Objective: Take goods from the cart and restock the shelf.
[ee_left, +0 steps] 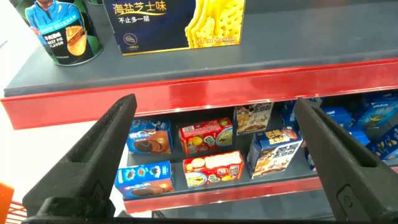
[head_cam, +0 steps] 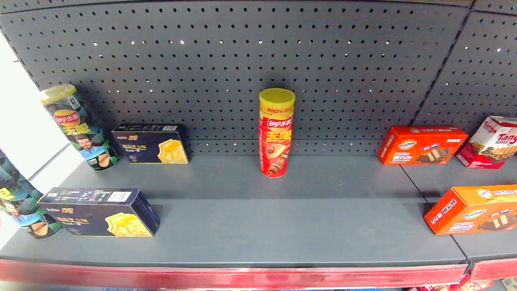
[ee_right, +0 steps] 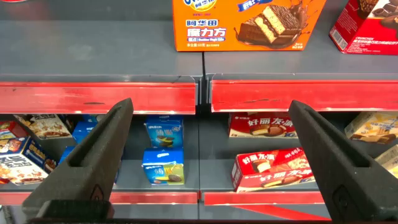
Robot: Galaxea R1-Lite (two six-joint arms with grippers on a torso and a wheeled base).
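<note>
A red chip can with a yellow lid [head_cam: 276,133] stands upright at the middle of the grey shelf board [head_cam: 258,226], near the pegboard back. My left gripper [ee_left: 214,104] hangs open and empty in front of the shelf's red front edge [ee_left: 205,84], below a dark blue cracker box [ee_left: 177,22] and a dark green chip can [ee_left: 62,31]. Lower down to the right, my right gripper [ee_right: 211,104] is open with nothing in it, facing the red edge [ee_right: 99,96] under an orange wafer box [ee_right: 249,25].
On the shelf's left stand two dark green cans [head_cam: 78,127] [head_cam: 24,206] and two dark blue boxes [head_cam: 151,143] [head_cam: 101,212]. Orange boxes [head_cam: 420,145] [head_cam: 472,210] and a red-and-white box [head_cam: 492,141] lie right. A lower shelf holds several snack boxes [ee_left: 208,152] [ee_right: 267,168].
</note>
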